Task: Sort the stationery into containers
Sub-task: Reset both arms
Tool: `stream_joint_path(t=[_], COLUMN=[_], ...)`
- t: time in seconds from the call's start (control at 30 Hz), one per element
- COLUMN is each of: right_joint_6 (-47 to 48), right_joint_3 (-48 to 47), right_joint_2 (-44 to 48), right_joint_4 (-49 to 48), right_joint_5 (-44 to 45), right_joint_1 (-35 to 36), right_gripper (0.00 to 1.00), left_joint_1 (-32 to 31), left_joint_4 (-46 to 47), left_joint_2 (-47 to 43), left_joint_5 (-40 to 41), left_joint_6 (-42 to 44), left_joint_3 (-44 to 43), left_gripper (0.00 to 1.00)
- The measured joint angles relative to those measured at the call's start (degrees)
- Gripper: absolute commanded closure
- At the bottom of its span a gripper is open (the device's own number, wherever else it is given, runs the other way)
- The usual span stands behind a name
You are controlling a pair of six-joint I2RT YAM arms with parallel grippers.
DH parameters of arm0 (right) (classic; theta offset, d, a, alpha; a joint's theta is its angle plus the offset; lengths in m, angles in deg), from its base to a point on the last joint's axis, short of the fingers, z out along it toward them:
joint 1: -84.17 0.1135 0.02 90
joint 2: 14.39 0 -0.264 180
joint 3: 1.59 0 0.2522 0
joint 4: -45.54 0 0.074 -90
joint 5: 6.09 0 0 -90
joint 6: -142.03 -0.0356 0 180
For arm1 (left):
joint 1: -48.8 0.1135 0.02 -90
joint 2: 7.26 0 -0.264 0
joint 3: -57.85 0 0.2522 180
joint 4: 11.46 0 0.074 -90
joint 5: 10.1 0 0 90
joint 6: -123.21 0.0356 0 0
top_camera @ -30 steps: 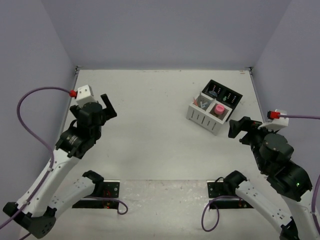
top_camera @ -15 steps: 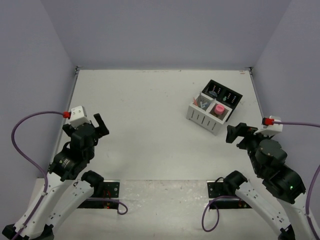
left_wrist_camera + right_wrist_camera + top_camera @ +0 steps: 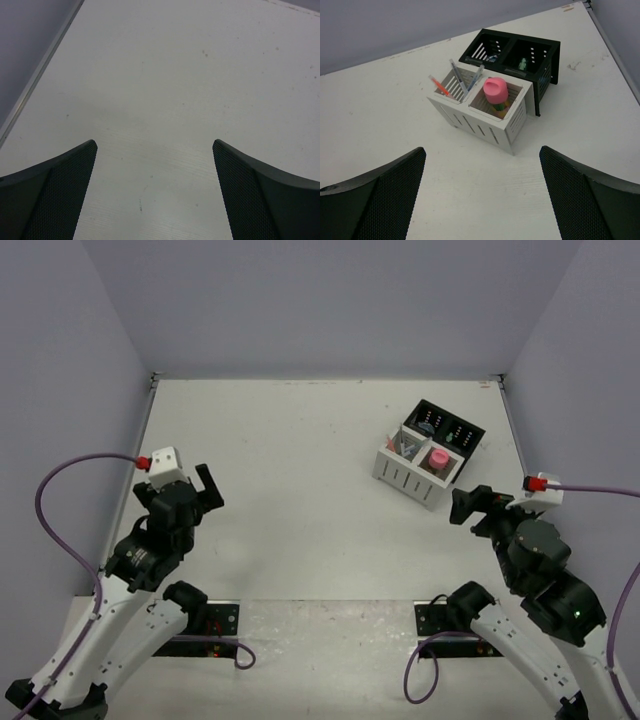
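The containers (image 3: 404, 473) stand at the right of the table: a white slatted half (image 3: 485, 125) in front, joined to a black half (image 3: 546, 65) behind. In the white half's left cell lean thin pens (image 3: 461, 81); its right cell holds a pink-capped cylinder (image 3: 496, 91). A small green piece (image 3: 522, 63) lies in one black cell, and something grey-blue (image 3: 490, 58) in the other. My right gripper (image 3: 482, 148) hangs open and empty, just short of the white half. My left gripper (image 3: 154, 145) is open over bare table at the left (image 3: 205, 486), far from the containers.
Grey walls close off the table at the back and on both sides. The table's left edge strip (image 3: 40, 80) runs close to the left gripper. Purple cables (image 3: 70, 475) loop off both wrists.
The left arm has drawn back a little toward the near edge, while the right one has only sunk slightly. Since half a second ago the left wrist has shifted only slightly. Both grippers stay open.
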Motion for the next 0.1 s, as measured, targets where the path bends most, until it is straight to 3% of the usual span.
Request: stream_joint_path(t=[0.1], right_joint_6=[-0.03], right_joint_3=[0.02], right_joint_2=[0.0], right_joint_4=[-0.13], right_joint_5=[0.26], right_joint_1=[0.0], right_gripper=[0.01], left_joint_1=[0.0], left_joint_4=[0.03], left_joint_2=[-0.92], left_joint_5=[-0.25], left_joint_6=[0.03], left_joint_3=[0.01], left_gripper=[0.0])
